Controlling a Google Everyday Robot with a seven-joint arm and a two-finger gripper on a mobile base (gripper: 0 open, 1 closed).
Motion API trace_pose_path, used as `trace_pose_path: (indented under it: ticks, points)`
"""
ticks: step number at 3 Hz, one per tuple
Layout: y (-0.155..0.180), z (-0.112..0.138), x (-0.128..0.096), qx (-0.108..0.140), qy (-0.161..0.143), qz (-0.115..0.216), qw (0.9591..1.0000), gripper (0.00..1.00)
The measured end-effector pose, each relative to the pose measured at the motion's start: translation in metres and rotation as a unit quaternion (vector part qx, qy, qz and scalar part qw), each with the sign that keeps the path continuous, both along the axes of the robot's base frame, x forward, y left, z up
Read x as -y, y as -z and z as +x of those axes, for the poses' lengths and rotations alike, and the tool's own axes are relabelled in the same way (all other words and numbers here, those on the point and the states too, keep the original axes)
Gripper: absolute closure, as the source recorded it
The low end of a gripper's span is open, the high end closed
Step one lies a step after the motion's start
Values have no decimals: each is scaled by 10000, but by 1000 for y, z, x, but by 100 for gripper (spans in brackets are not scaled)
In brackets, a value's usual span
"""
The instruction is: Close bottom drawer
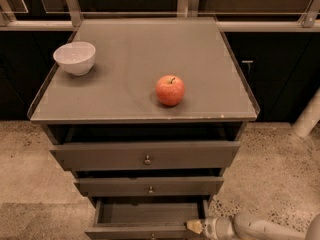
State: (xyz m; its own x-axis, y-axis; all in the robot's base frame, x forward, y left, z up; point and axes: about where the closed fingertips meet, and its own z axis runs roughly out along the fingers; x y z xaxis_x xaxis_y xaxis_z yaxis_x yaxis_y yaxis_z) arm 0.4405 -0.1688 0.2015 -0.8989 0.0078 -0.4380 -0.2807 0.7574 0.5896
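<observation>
Down at the near edge, the bottom drawer (145, 214) is pulled out, and you can see its bare wooden floor inside. It is the lowest of three drawers and has one small round knob (152, 235), cut off by the edge of the view. One pincer (192, 226) sits at the right front corner of this drawer, with its pale tip right by the drawer's front edge. I cannot tell if the pincer is apart or together. One grey arm (250, 228) runs from it to the right, low over the speckled floor (280, 174).

Just above and farther back is the middle drawer (110, 186) with one knob (150, 189). Above that is the top drawer (100, 156), the widest, also with one knob (147, 160). That makes three knobs in all.

On the grey worktop (135, 39) there are two things. One red apple (170, 90) stands near the front, a bit right of the middle. One white bowl (75, 58) sits farther back at the left edge, well apart from the apple.

Far behind are dark cupboards (270, 64), and one white pole (307, 116) leans at the right.
</observation>
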Motion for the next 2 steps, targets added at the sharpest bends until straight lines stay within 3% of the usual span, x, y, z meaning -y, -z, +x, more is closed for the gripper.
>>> trace_pose_path:
  ticks: [2]
  points:
    - [-19,-15,13,100,205,-103,9997,100]
